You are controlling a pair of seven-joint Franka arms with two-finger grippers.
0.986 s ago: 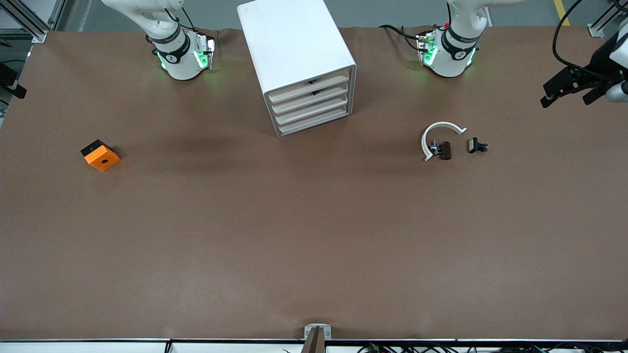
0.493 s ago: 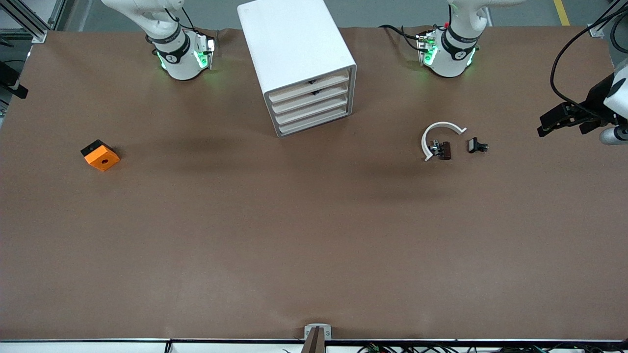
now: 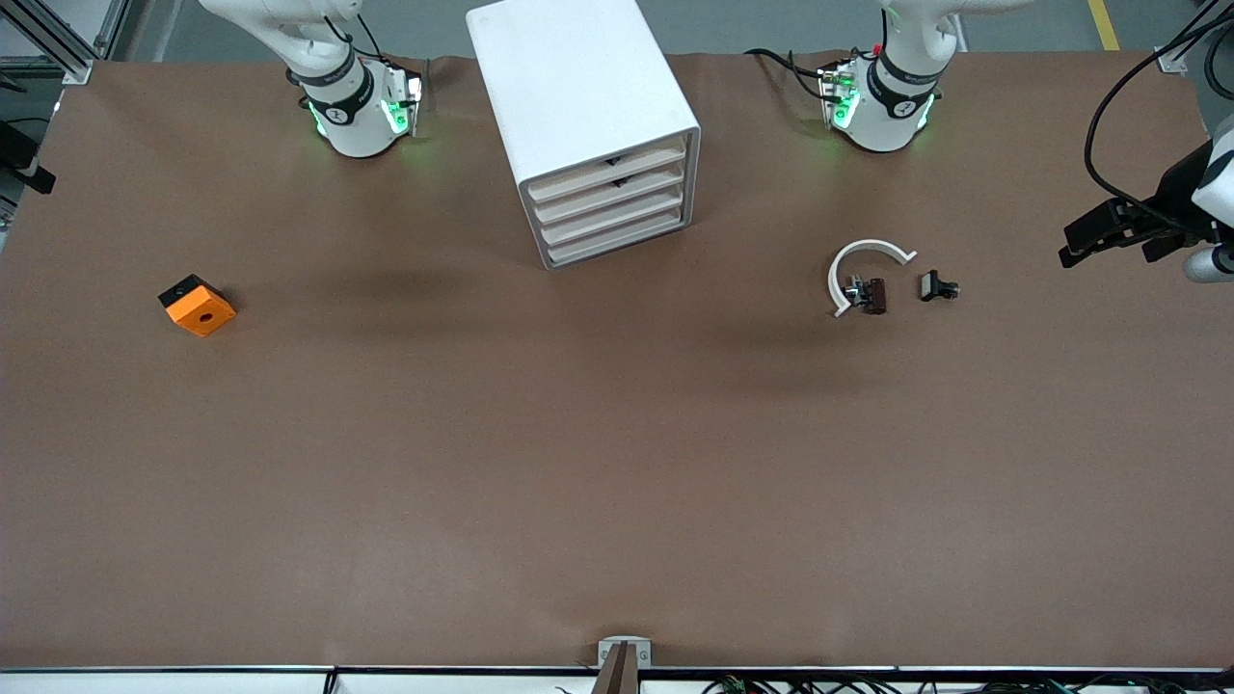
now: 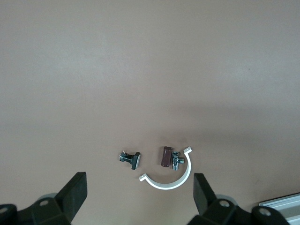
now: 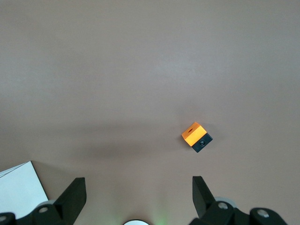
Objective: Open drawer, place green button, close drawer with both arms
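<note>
A white boxy cabinet with four slim cream drawer fronts stood on the brown surface, between the two arm bases. The lowest drawer was pushed in flush with the three above it.

Toward the left arm's end of the surface lay the button, a tiny dark piece with a square base, resting on its side; its cap colour could not be made out. Just beside it, toward the cabinet, sat a white plastic arc with a small brown and metal piece at its open side. The button and the arc were close but not touching.

The left gripper hung in the air over the edge of the surface at the left arm's end, well apart from the button. In the left wrist view its black fingers were spread wide with nothing between them.

The right gripper appeared only in the right wrist view, held high over bare surface. Its fingers were spread too, and empty. A corner of the white cabinet showed at the edge of that view.

An orange square block with a hole and a black side sat alone toward the right arm's end, well apart from everything else.
</note>
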